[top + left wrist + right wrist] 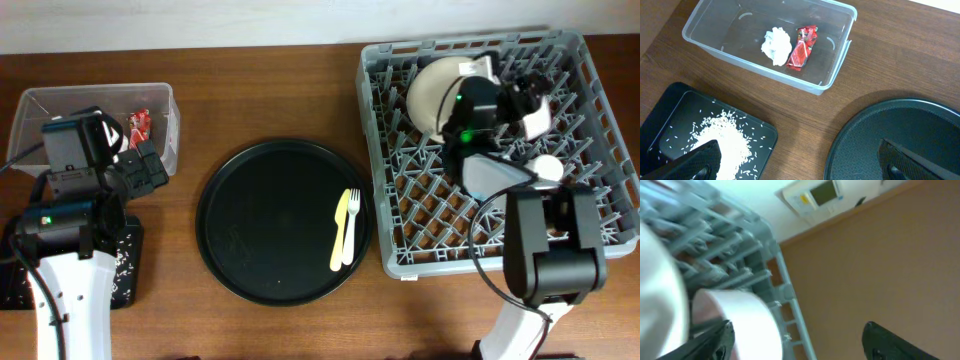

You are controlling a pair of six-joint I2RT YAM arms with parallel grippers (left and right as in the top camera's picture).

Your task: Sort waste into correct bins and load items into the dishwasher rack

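The crumpled white tissue (pixel 776 45) and red snack wrapper (pixel 802 47) lie in the clear tub (pixel 840 55). The rice grains (pixel 722 135) lie in the shallow black tray (pixel 670 100). My left gripper (pixel 800 165) is open and empty by the near edge of the clear tub. The pale yellow knife (pixel 338 235) and white fork (pixel 352 228) lie side by side. The grey rack (pixel 600 70) holds the cream plate (pixel 430 95), a white cup (pixel 548 166) and a light blue cup (pixel 495 175). My right gripper (pixel 800 340) is open over the rack's far part, beside a blurred pale pinkish rim (pixel 740 325).
The large round black tray (pixel 270 225) sits mid-table and carries the fork and knife on its right side. The right arm's body hides part of the rack's middle. The right wrist view is blurred; it shows the rack's edge (pixel 790 305) and brown table beyond.
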